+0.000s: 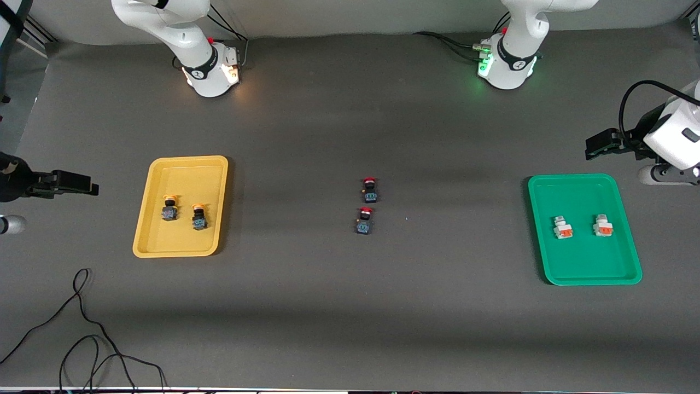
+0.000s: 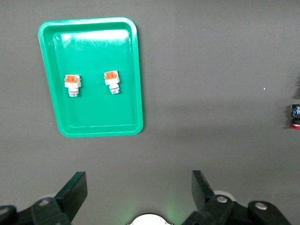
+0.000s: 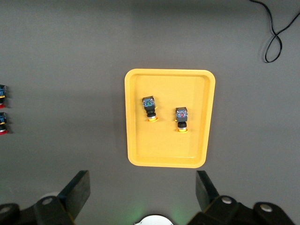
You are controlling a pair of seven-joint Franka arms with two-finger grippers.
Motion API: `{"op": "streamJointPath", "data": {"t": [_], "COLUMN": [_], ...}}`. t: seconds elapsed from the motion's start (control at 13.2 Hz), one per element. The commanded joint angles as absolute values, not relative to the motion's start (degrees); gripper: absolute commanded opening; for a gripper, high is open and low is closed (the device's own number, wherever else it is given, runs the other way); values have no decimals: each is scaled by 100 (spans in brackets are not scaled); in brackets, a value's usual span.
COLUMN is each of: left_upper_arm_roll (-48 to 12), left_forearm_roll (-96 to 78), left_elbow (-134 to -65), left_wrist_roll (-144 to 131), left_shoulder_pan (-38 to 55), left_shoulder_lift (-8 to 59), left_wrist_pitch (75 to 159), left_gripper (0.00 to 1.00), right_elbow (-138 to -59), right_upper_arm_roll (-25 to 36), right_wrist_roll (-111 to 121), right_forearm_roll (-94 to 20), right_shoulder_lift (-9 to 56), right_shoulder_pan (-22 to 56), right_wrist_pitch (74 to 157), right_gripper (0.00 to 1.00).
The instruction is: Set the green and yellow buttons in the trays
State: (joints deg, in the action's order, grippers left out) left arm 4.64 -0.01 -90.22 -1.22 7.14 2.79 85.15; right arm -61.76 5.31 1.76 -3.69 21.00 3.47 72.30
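Note:
The yellow tray (image 1: 186,241) holds two black-bodied buttons with yellow-orange caps (image 1: 170,208) (image 1: 199,216). They also show in the right wrist view (image 3: 149,108) (image 3: 181,118) in that tray (image 3: 168,150). The green tray (image 1: 585,262) holds two pale grey-white buttons with orange-red blocks (image 1: 563,227) (image 1: 602,226). They also show in the left wrist view (image 2: 72,84) (image 2: 111,80) in that tray (image 2: 93,51). My left gripper (image 1: 601,145) (image 2: 138,180) is open and empty, up over bare table beside the green tray. My right gripper (image 1: 71,183) (image 3: 143,180) is open and empty, up over bare table beside the yellow tray.
Two black-bodied buttons with red caps (image 1: 370,190) (image 1: 365,220) stand mid-table between the trays; one shows in the left wrist view (image 2: 294,115). A black cable (image 1: 82,328) loops on the table nearer the front camera than the yellow tray.

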Motion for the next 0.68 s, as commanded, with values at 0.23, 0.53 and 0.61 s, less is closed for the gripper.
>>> {"op": "streamJointPath", "data": {"t": [0.23,0.53,0.61], "left_upper_arm_roll": [492,492,483], "left_forearm_roll": [61,61,62], "left_elbow": [-9123,-9123,-9123], "left_wrist_roll": [-220,-220,-220], "left_shoulder_pan": [782,791,791], "left_shoulder_lift": [132,141,141], "left_wrist_pitch": [8508,8508,8508], "left_gripper": [99,99,99], "right_elbow": [-6240,-7274,-7591], "right_upper_arm_roll": [167,149,132], "right_wrist_roll": [-290,-290,-290], "right_forearm_roll": [-97,-114,-114], "right_shoulder_lift": [1925,1277,1074], "right_shoulder_pan": [413,290,212], "right_wrist_pitch": [7154,7706,7865], "right_gripper": [100,100,100]}}
